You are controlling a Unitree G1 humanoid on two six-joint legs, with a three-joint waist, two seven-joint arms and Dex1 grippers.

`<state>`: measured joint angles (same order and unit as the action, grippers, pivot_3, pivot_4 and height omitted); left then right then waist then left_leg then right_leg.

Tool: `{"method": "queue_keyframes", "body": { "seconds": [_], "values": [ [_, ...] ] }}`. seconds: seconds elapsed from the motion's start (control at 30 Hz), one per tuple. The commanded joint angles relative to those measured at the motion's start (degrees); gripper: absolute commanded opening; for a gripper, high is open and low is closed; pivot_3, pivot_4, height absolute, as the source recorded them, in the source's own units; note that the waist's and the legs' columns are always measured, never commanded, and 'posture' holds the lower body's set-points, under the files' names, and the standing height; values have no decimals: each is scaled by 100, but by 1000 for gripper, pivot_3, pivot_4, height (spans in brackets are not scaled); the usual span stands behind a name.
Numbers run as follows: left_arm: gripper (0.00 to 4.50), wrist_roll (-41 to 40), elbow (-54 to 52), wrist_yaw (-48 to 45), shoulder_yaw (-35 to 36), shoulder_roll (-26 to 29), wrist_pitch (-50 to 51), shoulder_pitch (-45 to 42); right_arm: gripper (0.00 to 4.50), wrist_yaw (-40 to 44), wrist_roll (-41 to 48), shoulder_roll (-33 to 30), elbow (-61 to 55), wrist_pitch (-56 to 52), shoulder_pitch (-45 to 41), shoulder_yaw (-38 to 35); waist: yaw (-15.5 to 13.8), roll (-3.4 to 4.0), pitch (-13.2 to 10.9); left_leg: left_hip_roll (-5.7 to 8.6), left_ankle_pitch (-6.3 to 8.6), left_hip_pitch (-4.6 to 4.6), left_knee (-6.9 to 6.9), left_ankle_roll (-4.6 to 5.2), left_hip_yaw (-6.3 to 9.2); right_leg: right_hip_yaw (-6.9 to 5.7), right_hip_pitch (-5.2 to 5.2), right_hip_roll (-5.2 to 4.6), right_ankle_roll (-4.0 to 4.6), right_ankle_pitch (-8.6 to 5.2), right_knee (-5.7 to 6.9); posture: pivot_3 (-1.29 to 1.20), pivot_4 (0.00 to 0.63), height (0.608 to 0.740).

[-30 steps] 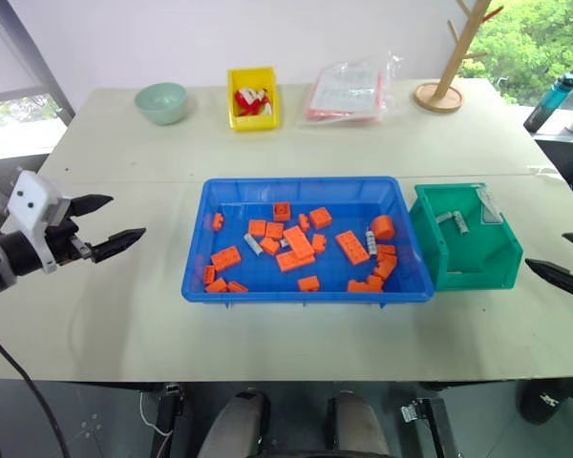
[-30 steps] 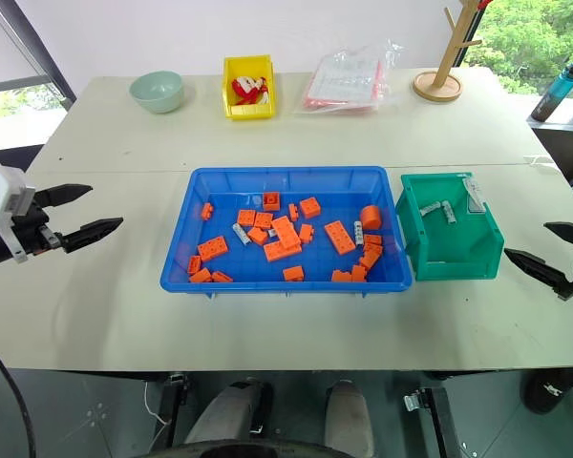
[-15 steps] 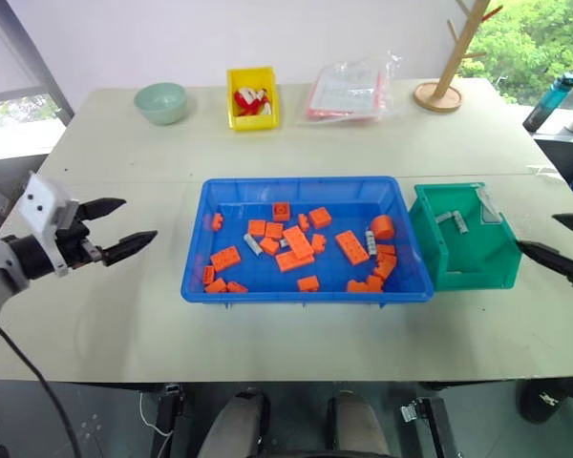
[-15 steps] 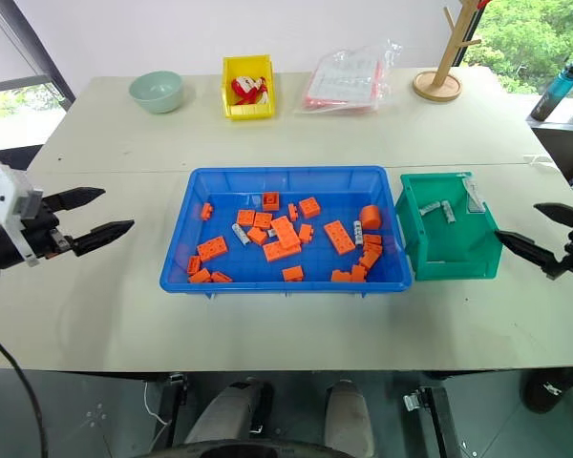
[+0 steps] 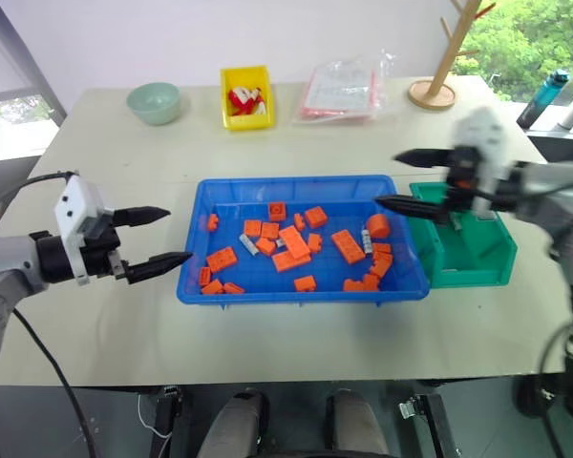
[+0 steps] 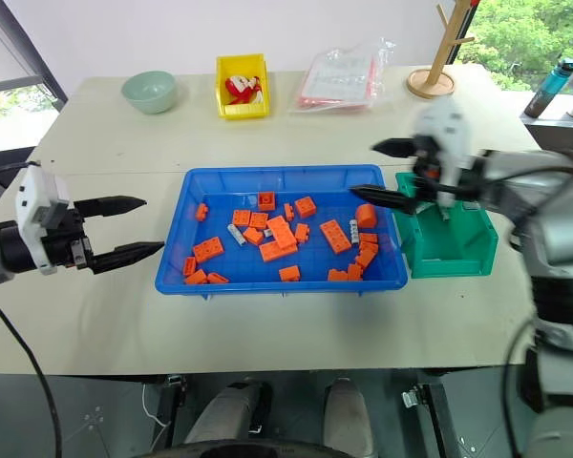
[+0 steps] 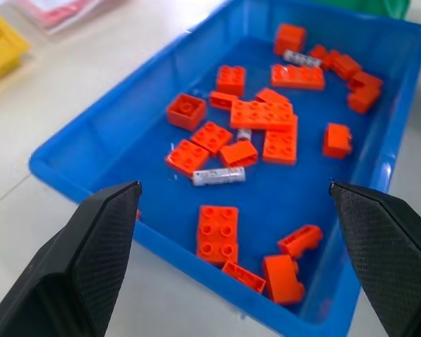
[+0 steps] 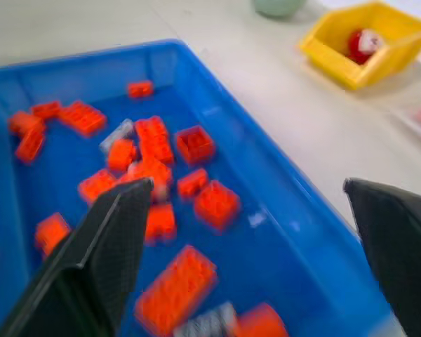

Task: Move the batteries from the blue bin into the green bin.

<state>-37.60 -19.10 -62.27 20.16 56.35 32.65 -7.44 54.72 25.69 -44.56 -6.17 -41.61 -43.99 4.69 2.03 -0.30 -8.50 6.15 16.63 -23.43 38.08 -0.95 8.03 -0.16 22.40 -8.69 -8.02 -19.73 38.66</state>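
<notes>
Right gripper [image 6: 382, 174]: jaws spread wide, empty, above blue bin [image 6: 267, 175] right end.
Left gripper [image 6: 138, 229]: jaws apart, empty, left of bin.
Batteries [image 7: 219, 176]: among orange blocks [image 6: 337, 235], between both grippers.
Green bin [image 6: 454, 256]: beneath right gripper's wrist.

- Bright, even daylight covers the pale worktop [image 5: 124, 324]; windows at the far left and far right corners show sunlit greenery.
- Shadows are soft and short: a thin dark line lies under the near rim of the blue bin [image 5: 301, 294].
- The blue bin's floor carries faint pale sheen around the orange blocks [image 7: 263, 116] in the left wrist view.
- The right claw [image 5: 401, 181] and its arm are smeared by motion blur in both eye views; the left claw [image 5: 162, 239] is sharp.
- The right wrist view is blurred all over, the yellow bin [image 8: 365, 42] included.
- In the left wrist view the near black fingers [image 7: 102, 239] are crisp, as is the bin's middle.
</notes>
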Motion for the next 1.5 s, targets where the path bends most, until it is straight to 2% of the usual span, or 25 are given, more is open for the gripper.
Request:
{"method": "queue_keyframes", "body": {
  "seconds": [0.03, 0.13, 0.27, 0.4, 0.73, 1.23, 1.37, 1.5],
  "values": [
    [4500, 245, 236, -211, -162, 150, -327, -205, 4478, -508, -128, 692, -62, -670, -566, 497, 4, 0, 0, 3, 0, -2, 0, 0, 2, 0, 0, -2, 0, 0, 1, 0, 150, 719],
    [4500, 414, 459, -292, -357, 147, -500, -402, 4478, -772, -258, 1302, -46, -1103, -714, 1026, 44, -2, 0, 3, -1, -4, 1, -1, 5, -2, 4, 0, 1, 0, 2, 0, 150, 719],
    [4500, 510, 577, -298, -554, 44, -618, -594, 4478, -1040, -147, 1984, -63, -1871, -698, 1355, 57, -2, 0, 6, 0, -3, 2, -1, 7, -1, 14, -2, 1, 0, 43, 0, 150, 719],
    [4500, 500, 530, -326, -645, -35, -653, -613, 4478, -1301, -335, 2558, 243, -2041, -685, 1707, 66, -2, 0, 5, -1, -3, 2, -1, 9, -1, 18, -1, 1, 1, 48, 0, 150, 719],
    [4500, 470, 380, -387, -671, -34, -631, -471, 4478, -1436, -954, 3416, 1683, -1319, -973, 2098, 192, -2, 0, 6, -2, -3, 2, -3, 12, -1, 26, 0, 1, 1, 56, 0, 150, 719],
    [4500, 447, 281, -270, -592, 7, -532, -474, 4478, -1223, -1844, 4052, 3133, -218, -1167, 2338, 217, -2, 1, 5, -3, -2, 0, -5, 17, -1, 32, 4, 1, 1, 59, 0, 150, 719],
    [4500, 451, 340, -229, -626, 1, -524, -569, 3304, -1171, -2075, 4147, 3301, 62, -1192, 2395, 220, -2, 1, 6, -3, -2, -1, -5, 17, -1, 32, 4, 1, 1, 59, 0, 150, 719],
    [4500, 461, 400, -228, -655, -4, -525, -634, 1205, -1117, -2176, 4174, 3284, 165, -1171, 2340, 216, -2, 1, 6, -3, -2, 0, -6, 19, -1, 32, 5, 1, 1, 61, 0, 150, 719]
  ]
}}
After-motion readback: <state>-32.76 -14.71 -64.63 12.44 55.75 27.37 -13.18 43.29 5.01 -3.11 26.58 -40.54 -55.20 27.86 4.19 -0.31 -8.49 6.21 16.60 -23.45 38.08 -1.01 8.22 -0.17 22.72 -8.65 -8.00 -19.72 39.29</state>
